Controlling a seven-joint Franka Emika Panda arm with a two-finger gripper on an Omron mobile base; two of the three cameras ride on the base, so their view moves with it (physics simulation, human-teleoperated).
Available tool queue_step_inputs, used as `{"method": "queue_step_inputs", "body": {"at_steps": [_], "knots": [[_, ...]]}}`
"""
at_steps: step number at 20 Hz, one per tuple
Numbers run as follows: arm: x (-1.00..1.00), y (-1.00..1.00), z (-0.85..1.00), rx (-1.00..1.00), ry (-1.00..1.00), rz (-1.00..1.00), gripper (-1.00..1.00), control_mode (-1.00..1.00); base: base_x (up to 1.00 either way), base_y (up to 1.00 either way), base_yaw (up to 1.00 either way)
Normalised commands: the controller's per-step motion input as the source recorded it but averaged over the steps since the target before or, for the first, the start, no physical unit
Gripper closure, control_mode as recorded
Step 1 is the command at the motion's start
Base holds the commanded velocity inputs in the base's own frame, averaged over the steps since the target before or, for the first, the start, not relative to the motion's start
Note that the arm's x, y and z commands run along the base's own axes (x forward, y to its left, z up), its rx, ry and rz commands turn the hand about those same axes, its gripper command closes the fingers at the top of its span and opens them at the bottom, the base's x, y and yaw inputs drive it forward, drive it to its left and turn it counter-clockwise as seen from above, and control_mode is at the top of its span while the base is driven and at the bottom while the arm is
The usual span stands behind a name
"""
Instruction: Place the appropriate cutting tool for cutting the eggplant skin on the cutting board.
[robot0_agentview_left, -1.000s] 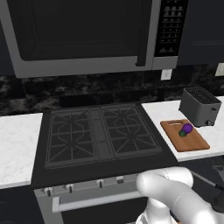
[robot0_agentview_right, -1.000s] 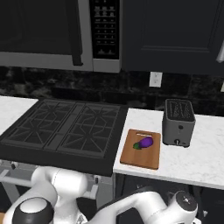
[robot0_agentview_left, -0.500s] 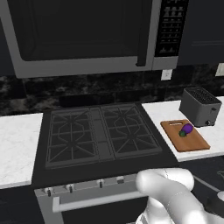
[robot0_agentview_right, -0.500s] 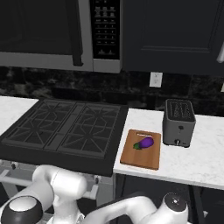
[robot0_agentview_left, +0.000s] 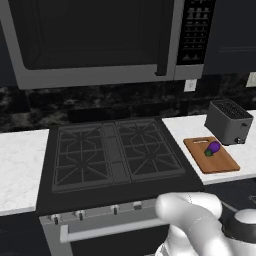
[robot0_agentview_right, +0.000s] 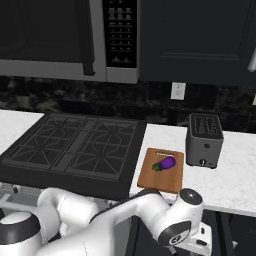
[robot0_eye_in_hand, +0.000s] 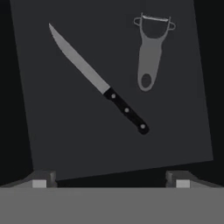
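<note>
In the hand view a kitchen knife (robot0_eye_in_hand: 98, 81) with a long blade and black riveted handle lies diagonally on a dark grey flat surface (robot0_eye_in_hand: 57, 131). A grey Y-shaped peeler (robot0_eye_in_hand: 150, 54) lies to its right, head away from me. My gripper (robot0_eye_in_hand: 110, 183) hangs above them, open, with nothing between its fingertips (robot0_eye_in_hand: 41, 181). The reddish-brown cutting board (robot0_agentview_left: 222, 162) (robot0_agentview_right: 160, 179) rests on the white counter right of the stove. The purple eggplant (robot0_agentview_left: 212, 147) (robot0_agentview_right: 165, 163) lies on it. My arm reaches down below the counter's front edge.
A grey toaster (robot0_agentview_left: 228, 121) (robot0_agentview_right: 204, 140) stands just behind and right of the board. The black gas stove (robot0_agentview_left: 112, 152) (robot0_agentview_right: 75, 145) fills the middle, under a microwave (robot0_agentview_left: 95, 40). Black gaps border the dark surface in the hand view.
My arm's lower links have shifted a little in both base views. The board, eggplant and toaster have stayed put.
</note>
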Motion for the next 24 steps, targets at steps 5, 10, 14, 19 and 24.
{"method": "queue_step_inputs", "body": {"at_steps": [5,10,14,19,24], "knots": [[0.96,0.25,-0.09,0.23,0.00,0.00,-1.00,-1.00,0.00,0.00,0.00],[0.47,-0.26,-0.35,0.18,0.00,0.00,-1.00,-1.00,0.00,0.00,0.00],[0.00,-0.38,-0.39,0.06,0.00,0.00,-1.00,-1.00,0.00,0.00,0.00],[-0.03,-0.53,-0.32,0.00,0.00,0.00,-1.00,-1.00,0.00,0.00,0.00],[0.00,-0.13,-0.29,0.00,0.00,-0.03,-1.00,-1.00,0.00,0.00,0.00]]}}
